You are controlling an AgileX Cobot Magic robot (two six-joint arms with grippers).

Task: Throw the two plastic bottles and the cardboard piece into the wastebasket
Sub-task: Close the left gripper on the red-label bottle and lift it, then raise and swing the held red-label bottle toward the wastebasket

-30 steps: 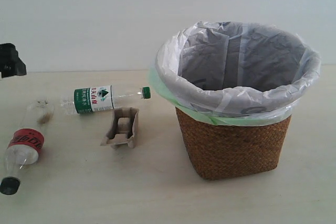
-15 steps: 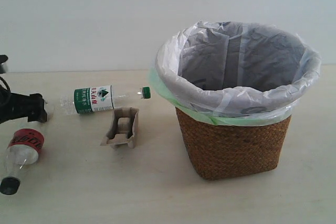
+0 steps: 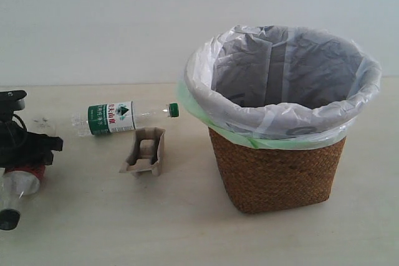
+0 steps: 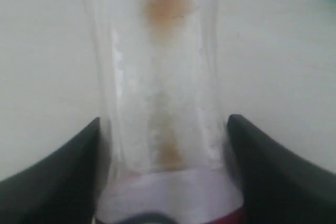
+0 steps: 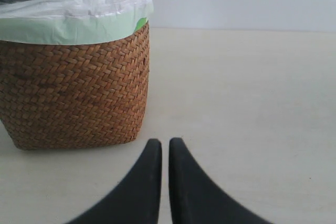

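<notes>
One red-label bottle (image 4: 160,77), lying on tabletop (image 4: 47,51) between the spread fingers of left hand (image 4: 164,120); fingers flank its walls, no squeeze visible. Judged light, thin-walled, slick, crushable: hold mid-body beside label, gently. Also right hand (image 5: 160,142): fingers together, basket (image 5: 73,93) near ahead.

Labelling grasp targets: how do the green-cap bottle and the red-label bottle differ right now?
Green-cap bottle has a green-white label; red-label bottle has a black cap. Green-cap lies crosswise, cap toward the basket; red-label points its cap at the camera. Left pincer straddles red-label; green-cap lies free. Both clear, lying on the table.
</notes>
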